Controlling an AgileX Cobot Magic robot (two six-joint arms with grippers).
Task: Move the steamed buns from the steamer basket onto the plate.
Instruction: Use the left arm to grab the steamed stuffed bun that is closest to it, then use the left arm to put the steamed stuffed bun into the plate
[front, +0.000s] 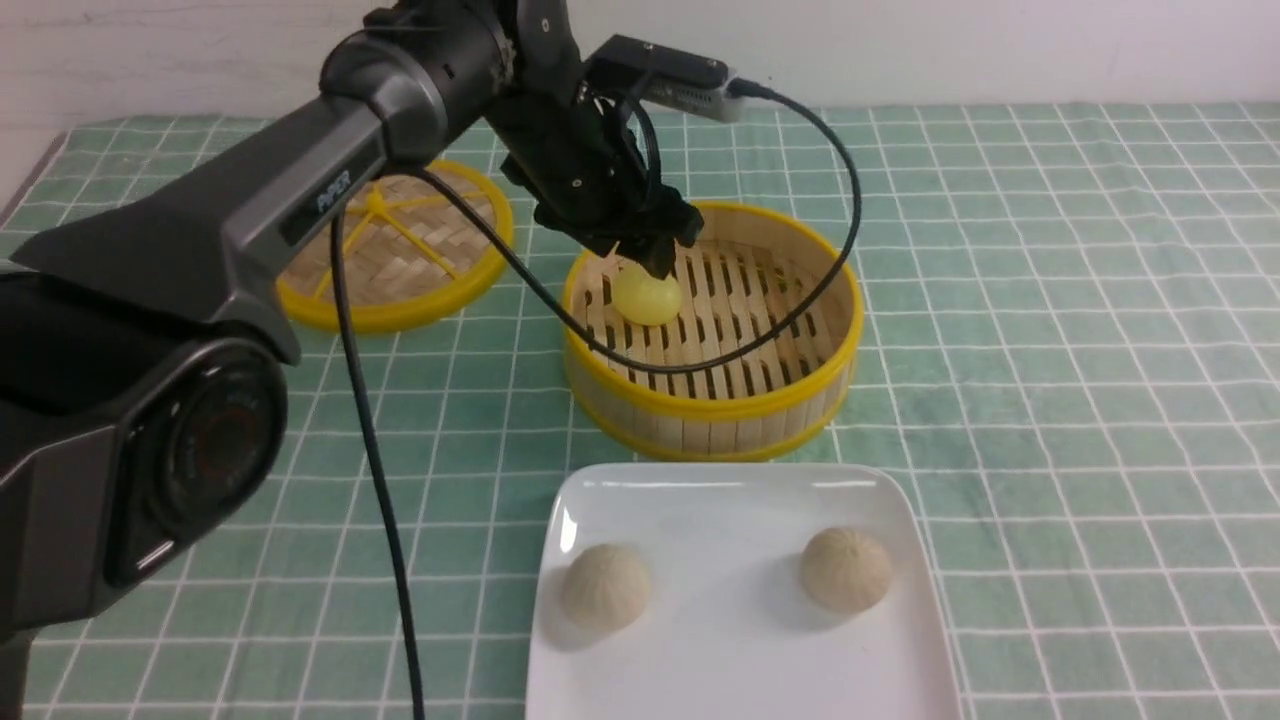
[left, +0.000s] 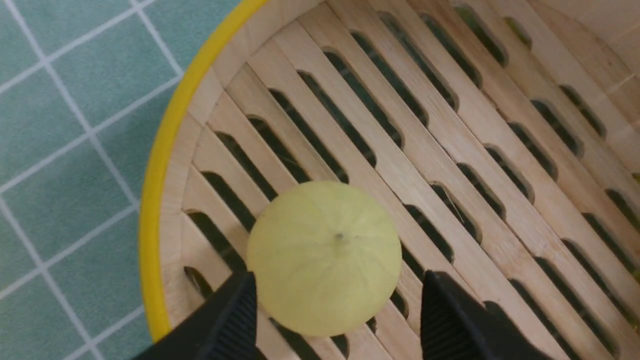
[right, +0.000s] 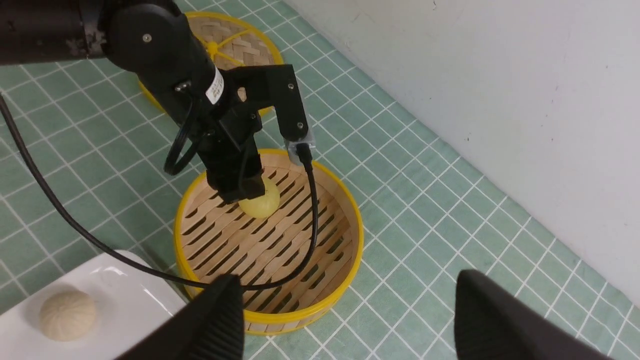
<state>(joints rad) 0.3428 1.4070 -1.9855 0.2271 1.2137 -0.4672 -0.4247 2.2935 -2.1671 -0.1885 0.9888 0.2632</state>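
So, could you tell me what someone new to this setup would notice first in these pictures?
The bright yellow bun sits alone on the slatted floor of the steamer basket at mid-table, with the left tool open and straddling it from above. Nearer the robot, the left pale bun and the right pale bun lie apart on the white plate. The basket's lid lies flat beyond the left arm.

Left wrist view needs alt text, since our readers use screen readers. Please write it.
A yellow steamed bun sits on the slatted floor of the steamer basket, between the open black fingers of the left tool. Outside lies green checked cloth.
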